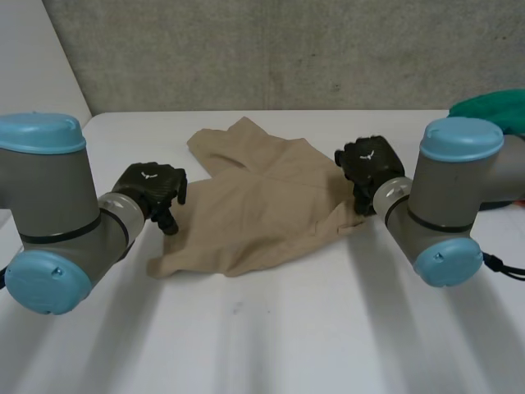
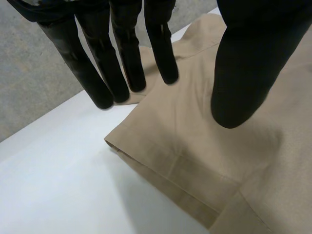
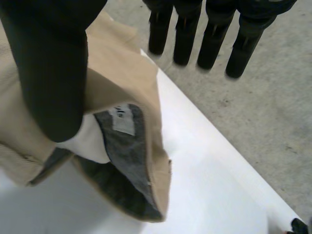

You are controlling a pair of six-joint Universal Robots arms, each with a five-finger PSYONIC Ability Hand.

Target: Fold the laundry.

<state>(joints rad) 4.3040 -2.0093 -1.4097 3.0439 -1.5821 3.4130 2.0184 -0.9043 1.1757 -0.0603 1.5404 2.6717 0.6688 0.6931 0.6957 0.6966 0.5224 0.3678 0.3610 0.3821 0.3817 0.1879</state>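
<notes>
head view: beige shorts (image 1: 262,205) are lying spread on the white table (image 1: 271,328), a little crumpled; the left hand (image 1: 152,187) is sitting at their left edge and the right hand (image 1: 371,164) at their right edge; a green cloth (image 1: 496,107) is lying at the table's far right.

left wrist view: the left hand's fingers (image 2: 122,58) are reaching out straight, released, grasping nothing; its thumb (image 2: 248,73) is hanging over the shorts near a hem corner (image 2: 117,141).

right wrist view: the right hand's fingers (image 3: 214,44) are stretching out straight, released; its thumb (image 3: 48,73) is standing in front of the waistband, which is gaping and showing a grey lining (image 3: 122,161) and a white label (image 3: 122,119).
</notes>
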